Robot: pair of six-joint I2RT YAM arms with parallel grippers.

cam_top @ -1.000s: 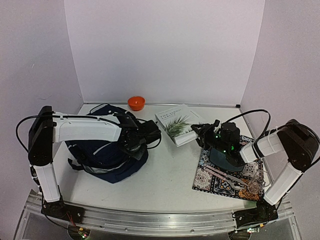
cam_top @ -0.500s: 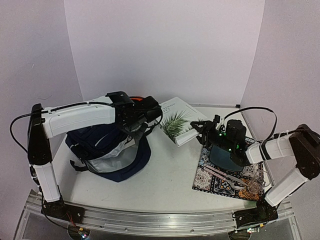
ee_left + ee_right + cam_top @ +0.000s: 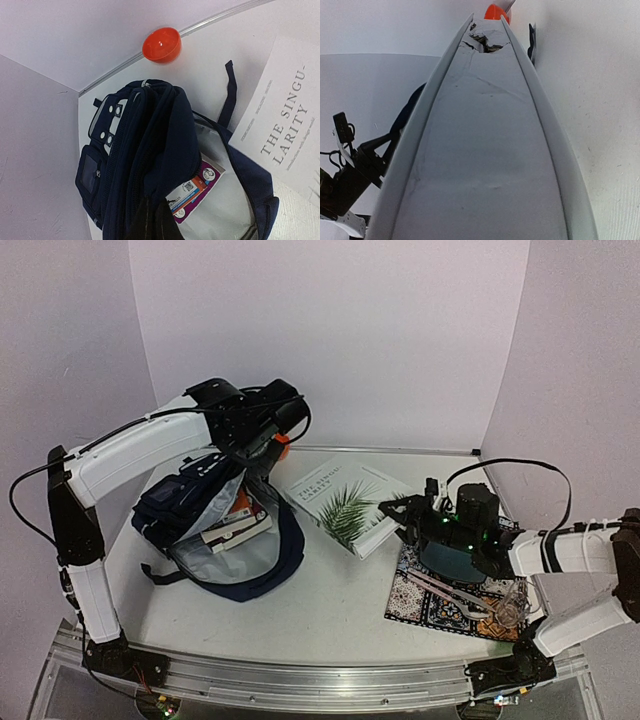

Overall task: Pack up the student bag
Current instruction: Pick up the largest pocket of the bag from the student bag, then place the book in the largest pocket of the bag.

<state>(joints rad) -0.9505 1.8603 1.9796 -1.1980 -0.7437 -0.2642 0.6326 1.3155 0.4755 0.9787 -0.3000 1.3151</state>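
**Left claw** (image 3: 265, 448): clenched on the upper rim of the student bag (image 3: 215, 540), with that rim held high above the table (image 3: 330, 610). The bag's base rests on the left half of the table. Its mouth gapes toward the camera, showing grey lining and flat books (image 3: 235, 525) inside. In the left wrist view, navy fabric runs up from between the dark fingers (image 3: 150, 225).

**Right claw** (image 3: 397, 510): grasping the right edge of a white book (image 3: 340, 502) with a palm leaf on its cover, just right of the bag. In the right wrist view the book's pale edge fills the frame.

**Surroundings:** pale lilac walls (image 3: 330, 340) enclose the white table on three sides. A patterned mat (image 3: 405, 600) lies at the right, bearing a dark oval object (image 3: 455, 565). A small orange bowl (image 3: 161, 45) stands at the back wall, behind the bag.
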